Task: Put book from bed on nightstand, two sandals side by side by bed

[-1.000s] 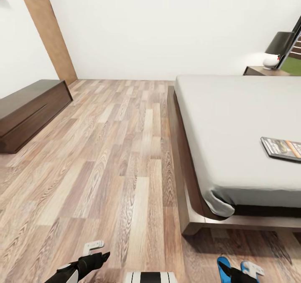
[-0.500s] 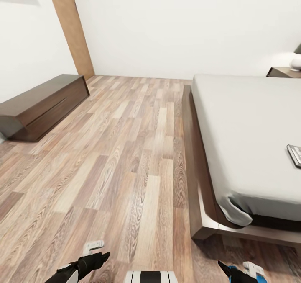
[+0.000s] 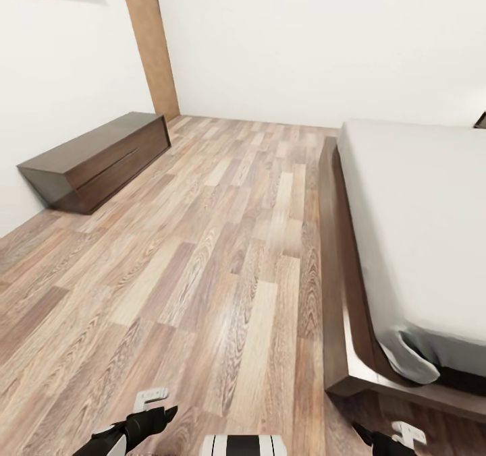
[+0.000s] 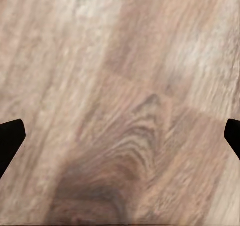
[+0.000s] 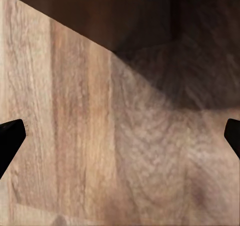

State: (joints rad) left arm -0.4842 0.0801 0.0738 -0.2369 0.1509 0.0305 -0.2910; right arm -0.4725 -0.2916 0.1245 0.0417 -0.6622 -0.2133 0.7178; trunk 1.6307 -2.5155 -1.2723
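Down low, the left hand (image 3: 152, 412) and right hand (image 3: 388, 437) hung spread and empty over the floor (image 3: 223, 253); turned from the bed (image 3: 418, 226), the robot risked losing track of book and sandals

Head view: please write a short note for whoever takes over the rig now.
Left gripper: jaws open, empty, over the floor.
Right gripper: jaws open, empty, near the bed corner.
The camera has swung left in the last second; before that the book lay on the bed and a blue sandal by the right gripper.
Done: nothing seen.
Left: book to a nightstand, both sandals paired beside the bed.
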